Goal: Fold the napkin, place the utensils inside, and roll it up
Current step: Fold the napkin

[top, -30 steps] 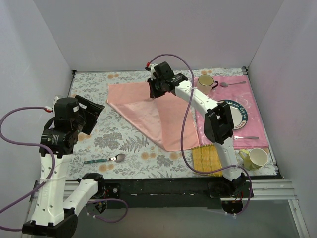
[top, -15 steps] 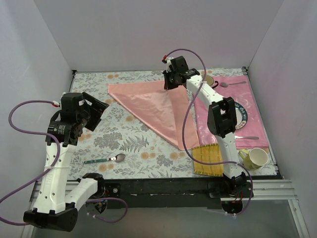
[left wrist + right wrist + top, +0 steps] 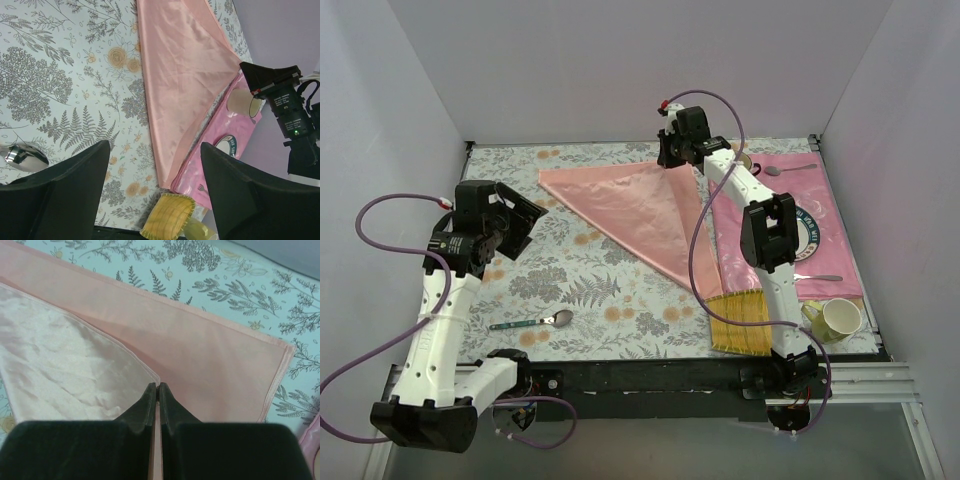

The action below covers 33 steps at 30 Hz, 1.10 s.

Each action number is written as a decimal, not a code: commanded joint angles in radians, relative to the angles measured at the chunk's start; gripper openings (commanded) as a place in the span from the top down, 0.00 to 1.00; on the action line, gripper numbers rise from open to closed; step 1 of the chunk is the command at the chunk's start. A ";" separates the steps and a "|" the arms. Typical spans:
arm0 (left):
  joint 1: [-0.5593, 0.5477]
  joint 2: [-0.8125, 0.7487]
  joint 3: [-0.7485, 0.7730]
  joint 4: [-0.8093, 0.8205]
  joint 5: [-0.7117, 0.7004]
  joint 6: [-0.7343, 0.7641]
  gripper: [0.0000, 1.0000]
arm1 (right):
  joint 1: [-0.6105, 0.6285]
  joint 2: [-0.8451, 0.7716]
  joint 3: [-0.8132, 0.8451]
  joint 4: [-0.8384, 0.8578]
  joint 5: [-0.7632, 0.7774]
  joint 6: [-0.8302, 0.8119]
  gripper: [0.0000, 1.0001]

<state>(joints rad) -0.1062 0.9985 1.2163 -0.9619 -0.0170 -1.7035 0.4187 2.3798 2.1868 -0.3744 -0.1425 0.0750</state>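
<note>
Plate (image 3: 808, 231) and silver spoon (image 3: 788, 169) lie on pink placemat (image 3: 836, 198).

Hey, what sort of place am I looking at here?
Probably a robot lab cell staged as a dining table: plain white walls box in a floral tablecloth, with a placemat, plate and mug.

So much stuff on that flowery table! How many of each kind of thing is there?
Cloths and mats: 3 (napkin, pink placemat, yellow woven mat)
Spoons: 2 (teal-handled spoon, silver spoon)
Mugs: 2 (far mug, near mug)
Plates: 1 (plate)
Other cutlery: 1 (silver utensil)
Total: 9
</note>
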 commanded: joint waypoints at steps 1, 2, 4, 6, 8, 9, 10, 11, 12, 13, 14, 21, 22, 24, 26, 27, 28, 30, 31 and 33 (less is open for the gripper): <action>0.007 0.015 0.003 0.020 0.015 0.024 0.28 | -0.021 0.013 0.057 0.100 -0.016 -0.001 0.99; 0.007 0.025 0.005 0.022 0.015 0.025 0.28 | -0.024 0.015 0.057 0.107 -0.014 -0.001 0.99; 0.007 0.031 0.003 0.028 0.015 0.027 0.28 | -0.028 0.024 0.063 0.118 -0.005 -0.001 0.99; 0.007 0.037 0.000 0.029 0.015 0.027 0.28 | -0.035 0.028 0.067 0.121 0.014 0.002 0.99; 0.007 0.038 -0.004 0.034 0.015 0.028 0.27 | -0.046 0.033 0.065 0.127 0.014 0.012 0.99; 0.007 0.038 -0.004 0.034 0.015 0.027 0.28 | -0.049 0.038 0.065 0.130 0.017 0.016 0.99; 0.007 0.038 -0.004 0.034 0.015 0.027 0.27 | -0.052 0.039 0.065 0.137 0.015 0.016 0.99; 0.007 0.040 -0.004 0.034 0.015 0.027 0.28 | -0.057 0.042 0.067 0.140 0.012 0.016 0.99; 0.007 0.042 -0.004 0.032 0.015 0.027 0.27 | -0.058 0.047 0.068 0.144 0.009 0.016 0.99; 0.007 0.043 -0.004 0.034 0.015 0.028 0.28 | -0.060 0.050 0.068 0.152 0.006 0.016 0.99; 0.007 0.045 -0.004 0.035 0.015 0.027 0.28 | -0.060 0.052 0.070 0.157 0.000 0.017 0.99; 0.007 0.058 -0.003 0.040 0.015 0.025 0.28 | -0.072 0.075 0.091 0.177 0.008 0.020 0.99; 0.007 0.061 -0.003 0.043 0.015 0.025 0.28 | -0.077 0.078 0.093 0.178 0.007 0.022 0.99; 0.007 0.065 -0.003 0.045 0.015 0.024 0.28 | -0.078 0.084 0.099 0.183 0.004 0.028 0.99; 0.007 0.069 -0.001 0.046 0.015 0.025 0.28 | -0.084 0.088 0.099 0.187 0.003 0.029 0.99; 0.007 0.071 0.000 0.046 0.044 0.025 0.28 | -0.084 0.090 0.099 0.189 0.001 0.032 0.99; 0.007 0.072 0.003 0.046 0.045 0.025 0.28 | -0.084 0.091 0.099 0.192 0.001 0.032 0.99; 0.007 0.078 0.006 0.048 0.045 0.027 0.28 | -0.086 0.096 0.103 0.195 0.007 0.035 0.99; 0.007 0.080 0.006 0.046 0.045 0.027 0.28 | -0.087 0.098 0.103 0.196 0.011 0.035 0.99; 0.007 0.084 0.011 0.045 0.043 0.028 0.28 | -0.090 0.102 0.105 0.201 0.012 0.040 0.99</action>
<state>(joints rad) -0.1062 1.0801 1.2163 -0.9298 0.0090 -1.6897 0.3401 2.4611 2.2387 -0.2321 -0.1375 0.1036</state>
